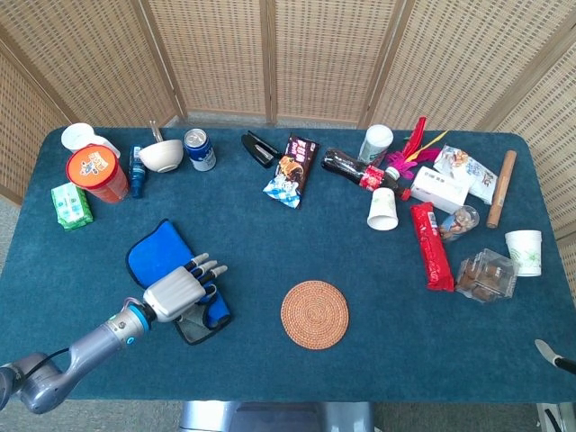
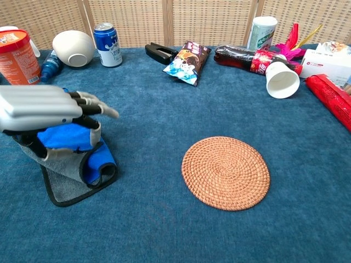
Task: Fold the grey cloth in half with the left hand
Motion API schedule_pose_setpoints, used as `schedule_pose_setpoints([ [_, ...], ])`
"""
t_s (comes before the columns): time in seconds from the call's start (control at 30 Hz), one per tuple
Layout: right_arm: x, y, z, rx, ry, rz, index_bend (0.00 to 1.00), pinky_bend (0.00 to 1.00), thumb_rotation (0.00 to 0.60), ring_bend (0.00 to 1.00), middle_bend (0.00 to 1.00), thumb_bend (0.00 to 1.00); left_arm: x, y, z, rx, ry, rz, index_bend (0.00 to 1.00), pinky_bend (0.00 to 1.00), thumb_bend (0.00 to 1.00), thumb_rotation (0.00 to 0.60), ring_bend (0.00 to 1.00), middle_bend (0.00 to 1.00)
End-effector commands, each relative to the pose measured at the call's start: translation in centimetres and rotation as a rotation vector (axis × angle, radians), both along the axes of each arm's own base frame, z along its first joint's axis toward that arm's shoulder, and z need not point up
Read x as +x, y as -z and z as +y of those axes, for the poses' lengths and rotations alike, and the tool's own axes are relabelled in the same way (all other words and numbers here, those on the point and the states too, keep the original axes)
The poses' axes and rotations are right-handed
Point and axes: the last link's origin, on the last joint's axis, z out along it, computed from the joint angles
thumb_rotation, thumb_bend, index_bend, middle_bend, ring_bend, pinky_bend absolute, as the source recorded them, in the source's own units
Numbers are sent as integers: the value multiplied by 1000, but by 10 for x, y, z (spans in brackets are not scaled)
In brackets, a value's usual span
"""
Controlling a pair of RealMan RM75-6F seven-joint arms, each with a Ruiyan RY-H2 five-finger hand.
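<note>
The cloth (image 1: 153, 256) is blue on one face and grey on the other, with a dark border, and lies at the front left of the table. Its near part is turned over, so a grey flap (image 2: 66, 189) shows beside a rolled blue fold (image 2: 101, 161). My left hand (image 1: 175, 292) is over the cloth's near right part with its fingers (image 1: 209, 267) stretched out and spread toward the right. In the chest view the left hand (image 2: 41, 104) hangs just above the blue face, hiding any contact. Only a pale sliver of the right hand (image 1: 551, 354) shows at the front right edge.
A round woven coaster (image 1: 314, 313) lies right of the cloth. Behind the cloth stand an orange tub (image 1: 95, 173), a white bowl (image 1: 161, 156) and a blue can (image 1: 199, 148). Snack packets, bottles and paper cups (image 1: 382, 209) crowd the back and right side.
</note>
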Motion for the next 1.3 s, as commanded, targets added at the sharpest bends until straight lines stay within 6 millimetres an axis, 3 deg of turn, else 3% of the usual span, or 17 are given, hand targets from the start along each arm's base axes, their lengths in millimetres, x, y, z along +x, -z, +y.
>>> schedule_pose_setpoints([
  [0.03, 0, 1, 0, 5, -1, 4, 0, 0, 600, 0, 0, 0, -2, -6, -10, -34, -9, 1, 369, 69, 502, 600, 0, 0],
  [0.43, 1, 2, 0, 5, -1, 8, 0, 0, 600, 0, 0, 0, -23, -31, -26, -58, -20, 46, 412, 71, 503, 600, 0, 0],
  [0.77, 2, 4, 0, 11, -3, 12, 0, 0, 600, 0, 0, 0, -33, -36, -33, -78, -54, 48, 421, 76, 503, 600, 0, 0],
  [1.03, 2, 5, 0, 14, -4, 14, 0, 0, 600, 0, 0, 0, -33, -42, -33, -50, -41, -18, 352, 82, 503, 600, 0, 0],
  [1.3, 3, 4, 0, 10, -7, 12, 0, 0, 600, 0, 0, 0, -41, -54, -21, 70, -55, -84, 263, 71, 503, 600, 0, 0],
])
